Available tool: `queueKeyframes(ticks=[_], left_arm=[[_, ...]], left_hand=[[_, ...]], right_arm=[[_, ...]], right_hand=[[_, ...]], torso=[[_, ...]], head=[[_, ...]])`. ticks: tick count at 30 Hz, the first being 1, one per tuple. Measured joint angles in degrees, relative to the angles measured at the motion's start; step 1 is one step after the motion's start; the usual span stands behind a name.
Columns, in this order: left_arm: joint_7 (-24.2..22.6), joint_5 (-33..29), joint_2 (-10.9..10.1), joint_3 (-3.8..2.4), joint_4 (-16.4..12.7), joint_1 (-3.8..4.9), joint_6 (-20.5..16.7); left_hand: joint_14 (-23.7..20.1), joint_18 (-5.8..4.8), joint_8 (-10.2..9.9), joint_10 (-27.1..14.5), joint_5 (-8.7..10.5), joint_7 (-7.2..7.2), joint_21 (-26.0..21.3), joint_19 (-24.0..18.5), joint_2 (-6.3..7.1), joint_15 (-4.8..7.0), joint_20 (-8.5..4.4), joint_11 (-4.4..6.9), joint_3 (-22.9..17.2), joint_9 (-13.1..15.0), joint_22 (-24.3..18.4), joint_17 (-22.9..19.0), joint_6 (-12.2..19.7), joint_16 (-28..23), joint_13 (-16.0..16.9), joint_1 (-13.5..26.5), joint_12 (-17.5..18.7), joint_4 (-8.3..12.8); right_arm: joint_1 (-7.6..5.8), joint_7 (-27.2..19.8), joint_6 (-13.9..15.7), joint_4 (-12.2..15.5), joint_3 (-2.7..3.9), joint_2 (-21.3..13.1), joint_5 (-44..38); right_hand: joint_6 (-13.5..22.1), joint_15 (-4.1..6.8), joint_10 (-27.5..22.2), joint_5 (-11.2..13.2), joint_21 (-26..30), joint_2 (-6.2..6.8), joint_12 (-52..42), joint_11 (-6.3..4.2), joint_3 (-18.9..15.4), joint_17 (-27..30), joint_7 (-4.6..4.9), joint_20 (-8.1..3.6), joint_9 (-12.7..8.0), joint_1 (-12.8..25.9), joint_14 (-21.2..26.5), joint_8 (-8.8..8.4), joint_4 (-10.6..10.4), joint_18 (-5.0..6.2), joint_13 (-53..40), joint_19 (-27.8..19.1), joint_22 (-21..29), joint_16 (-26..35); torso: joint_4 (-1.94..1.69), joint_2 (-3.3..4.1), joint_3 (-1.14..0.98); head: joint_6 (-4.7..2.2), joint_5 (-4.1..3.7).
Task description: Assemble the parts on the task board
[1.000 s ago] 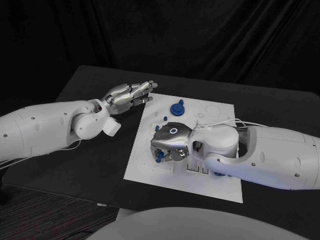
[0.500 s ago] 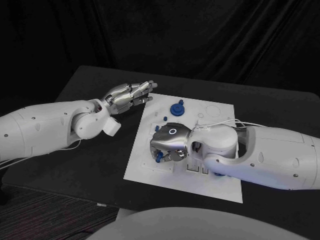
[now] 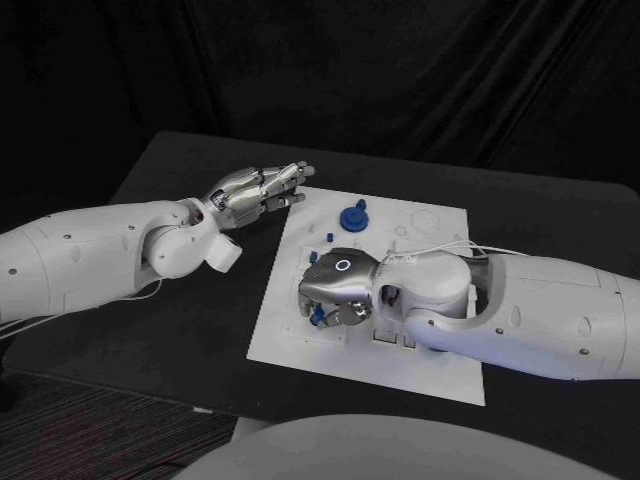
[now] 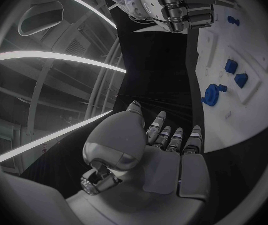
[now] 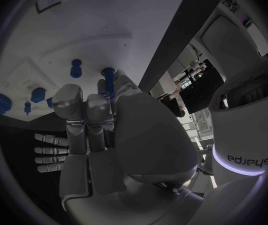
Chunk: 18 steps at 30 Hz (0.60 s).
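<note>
Starting at your left, the silver many-fingered left hand point(image 3: 260, 188) hangs over the bare black table point(image 3: 190, 160) just beside the far left corner of the flat white task board point(image 3: 407, 372); its fingers lie straight and close together, holding nothing and touching no part. Moving onto the board, you have a large round blue part with a raised knob point(image 3: 355, 216) standing near the far edge, and just beside it, toward the left edge, a small blue block point(image 3: 326, 229) seated on the plate. Further right along the far edge the board shows round recesses point(image 3: 427, 220) with nothing blue in them, which I judge to be places not yet filled. At mid-board the silver right hand point(image 3: 342, 290) sits low over the plate with its fingers curled down around a small blue peg-shaped part point(image 5: 109, 76); the right wrist view shows blue at the fingertips, so I judge it pinched there, though whether it is seated you cannot tell. Judged overall: some parts placed, one in hand, assembly unfinished
</note>
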<state>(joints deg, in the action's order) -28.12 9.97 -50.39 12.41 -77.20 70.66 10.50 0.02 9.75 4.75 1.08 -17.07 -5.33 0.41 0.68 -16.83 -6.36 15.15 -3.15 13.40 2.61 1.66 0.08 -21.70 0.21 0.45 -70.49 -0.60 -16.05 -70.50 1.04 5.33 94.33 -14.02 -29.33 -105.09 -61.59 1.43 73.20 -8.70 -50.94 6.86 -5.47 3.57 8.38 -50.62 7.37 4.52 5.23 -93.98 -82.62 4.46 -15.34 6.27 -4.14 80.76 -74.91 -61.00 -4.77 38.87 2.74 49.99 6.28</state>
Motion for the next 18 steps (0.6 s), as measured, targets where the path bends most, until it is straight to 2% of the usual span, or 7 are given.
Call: queueKeyframes(ticks=[3, 6, 8, 11, 13, 15, 18], left_arm=[[0.01, 0.00, 0.01, 0.00, 0.07, 0.00, 0.08], [0.04, 0.00, 0.03, 0.00, 0.13, 0.00, 0.14], [0.06, 0.00, 0.03, 0.00, 0.16, 0.00, 0.19], [0.08, 0.00, 0.06, 0.00, 0.20, -0.01, 0.30], [0.10, 0.00, 0.08, 0.00, 0.23, -0.02, 0.35], [0.12, 0.00, 0.08, 0.00, 0.26, -0.02, 0.39], [0.14, 0.00, 0.08, 0.00, 0.34, -0.04, 0.45]], left_hand=[[0.00, 0.00, 0.00, 0.00, 0.00, 0.00, 0.00, 0.00, 0.00, 0.00, 0.00, 0.00, 0.00, 0.00, 0.00, 0.00, 0.00, 0.00, 0.00, 0.00, 0.00, 0.00], [0.00, 0.00, 0.00, 0.00, 0.00, 0.00, 0.00, 0.00, 0.00, 0.00, 0.00, 0.00, 0.00, 0.00, 0.00, 0.01, 0.00, 0.00, 0.00, 0.00, 0.00, 0.00], [0.00, 0.00, 0.00, 0.00, 0.00, 0.00, 0.00, 0.00, 0.00, 0.00, 0.00, 0.00, 0.00, 0.00, 0.00, 0.01, 0.00, 0.00, 0.00, 0.00, 0.00, 0.00], [-0.14, 0.00, 0.25, 0.00, 0.00, -0.21, 0.00, 0.00, 0.00, -0.14, 0.00, 0.00, 0.00, 0.02, -0.01, 0.02, -0.21, 0.00, 0.00, 0.00, 0.00, 0.00], [-0.21, 0.00, 0.24, 0.00, 0.00, -0.20, 0.00, 0.00, 0.00, -0.21, 0.00, 0.00, 0.00, 0.06, -0.01, 0.02, -0.21, 0.00, 0.00, 0.00, 0.00, 0.00], [-0.21, 0.00, 0.24, 0.00, 0.00, -0.20, 0.00, 0.00, 0.00, -0.21, 0.00, 0.00, 0.00, 0.06, -0.01, 0.02, -0.21, 0.00, 0.00, 0.00, 0.00, 0.00], [-0.21, 0.00, 0.24, 0.00, 0.00, -0.20, 0.00, 0.00, 0.00, -0.21, 0.00, 0.00, 0.00, 0.06, -0.01, 0.01, -0.21, 0.00, 0.00, 0.00, 0.00, 0.00]], right_arm=[[0.12, 0.07, -0.05, -0.02, 0.01, 0.00, -0.02], [0.21, 0.15, -0.09, -0.02, 0.03, -0.01, -0.02], [0.29, 0.17, -0.15, -0.02, -0.02, -0.05, -0.02], [0.39, 0.19, -0.18, -0.02, -0.07, -0.13, -0.02], [0.40, 0.21, -0.18, -0.02, -0.07, -0.24, -0.02], [0.40, 0.22, -0.17, 0.00, -0.07, -0.37, -0.02], [0.40, 0.21, 0.00, 0.05, -0.07, -0.71, -0.02]], right_hand=[[0.98, -0.44, -0.98, 0.16, 1.49, 0.29, 0.54, -0.39, 0.00, 0.51, 0.14, 0.21, -0.37, 0.30, 0.45, -0.25, -0.32, -0.01, 0.00, -0.85, 0.00, 0.55], [1.54, -0.84, -2.92, 0.61, 2.92, 0.56, 1.06, 0.25, -0.27, 1.46, 0.53, 0.61, -0.65, 1.14, 1.26, -0.53, -0.74, -0.01, 0.07, -1.42, 0.00, 1.40], [3.04, -1.25, -5.50, 1.67, 3.95, 0.86, 1.55, 0.78, -0.58, 1.92, 0.30, 0.84, -1.04, 2.36, 1.72, -0.53, -1.02, -0.01, 0.31, -2.06, -0.02, 1.50], [6.03, -0.85, -9.65, 2.92, 5.11, 1.07, 1.55, 1.41, -1.52, 2.43, 0.57, 0.88, -1.49, 3.43, 2.45, -0.53, -0.58, -0.01, 0.32, -2.40, -0.04, 1.77], [8.61, -1.05, -12.25, 4.11, 5.77, 1.26, 1.54, 1.76, -2.48, 2.83, -0.24, 1.02, -1.56, 4.28, 2.70, -0.66, -0.54, -0.01, 0.32, -2.67, -0.04, 2.04], [10.32, -0.79, -13.93, 5.12, 6.26, 1.41, 1.54, 1.94, -3.31, 3.08, -0.44, 0.88, -1.56, 5.18, 2.96, -0.66, -0.68, 0.00, 0.32, -2.80, -0.04, 2.05], [11.73, -0.97, -16.04, 5.65, 6.37, 2.53, 1.54, 2.25, -4.46, 3.25, -1.30, 1.02, -1.56, 6.74, 3.14, -0.66, -1.24, 0.00, 0.41, -3.06, -0.04, 2.05]], torso=[[0.01, -0.01, 0.01], [0.01, -0.01, 0.01], [0.01, -0.01, 0.01], [0.00, -0.01, 0.01], [-0.01, -0.01, 0.01], [-0.01, -0.01, 0.01], [-0.02, -0.01, -0.01]], head=[[0.00, 0.03], [0.00, 0.03], [0.00, -0.03], [0.00, -0.18], [0.00, -0.25], [0.00, -0.27], [0.00, -0.28]])
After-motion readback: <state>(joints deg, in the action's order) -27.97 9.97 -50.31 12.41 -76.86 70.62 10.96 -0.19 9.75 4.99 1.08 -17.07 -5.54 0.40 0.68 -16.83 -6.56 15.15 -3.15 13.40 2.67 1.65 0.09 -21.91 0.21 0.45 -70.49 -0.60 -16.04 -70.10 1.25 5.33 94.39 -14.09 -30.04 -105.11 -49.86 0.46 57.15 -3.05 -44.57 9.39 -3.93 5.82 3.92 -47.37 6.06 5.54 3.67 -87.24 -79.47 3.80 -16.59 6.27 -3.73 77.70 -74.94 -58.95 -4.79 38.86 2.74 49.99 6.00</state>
